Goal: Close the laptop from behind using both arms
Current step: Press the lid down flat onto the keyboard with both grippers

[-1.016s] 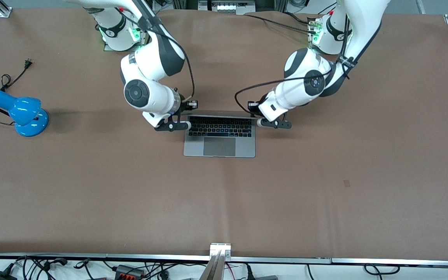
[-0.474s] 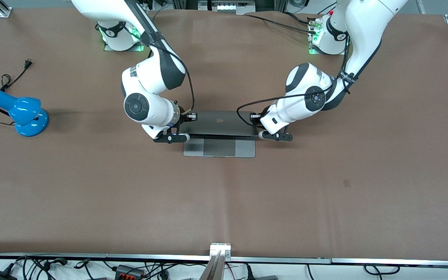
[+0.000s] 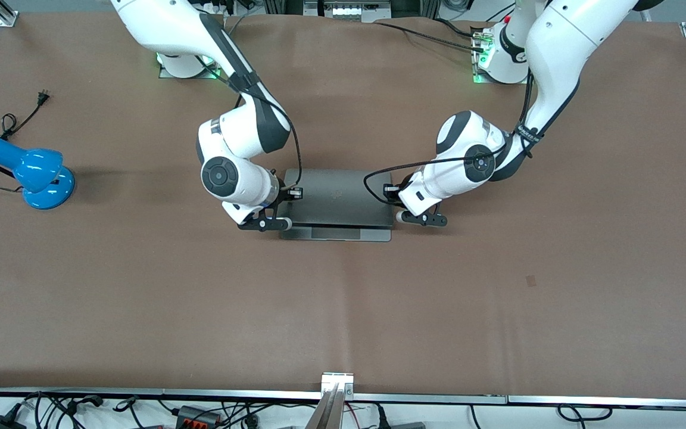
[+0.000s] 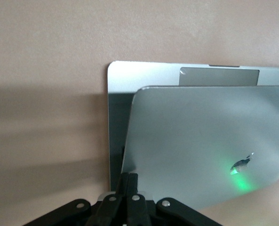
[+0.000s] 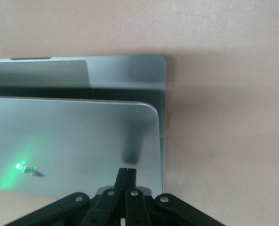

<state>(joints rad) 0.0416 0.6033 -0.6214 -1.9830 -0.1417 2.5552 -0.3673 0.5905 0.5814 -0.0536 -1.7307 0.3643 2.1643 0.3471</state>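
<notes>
The silver-grey laptop [image 3: 337, 193] lies mid-table with its lid tilted low over the base, and its dark logo faces up. A strip of the base with the trackpad [image 3: 336, 233] shows nearer the front camera. My right gripper [image 3: 285, 208] is shut and empty, its tips resting on the lid's corner toward the right arm's end. My left gripper [image 3: 393, 207] is shut and empty, with its tips at the lid's other corner. The left wrist view shows the lid [image 4: 200, 136] and the shut left gripper [image 4: 130, 181] at its edge. The right wrist view shows the lid [image 5: 73, 136] under the shut right gripper [image 5: 126, 174].
A blue desk lamp [image 3: 33, 173] with a black cord and plug [image 3: 42, 95] sits at the right arm's end of the table. The arm bases [image 3: 498, 53] stand along the table's edge farthest from the front camera. Brown table surface [image 3: 343, 310] lies nearer the front camera.
The lid has swung down from nearly upright to almost flat over the keyboard. Both grippers have moved down and toward the front camera with it, staying shut.
</notes>
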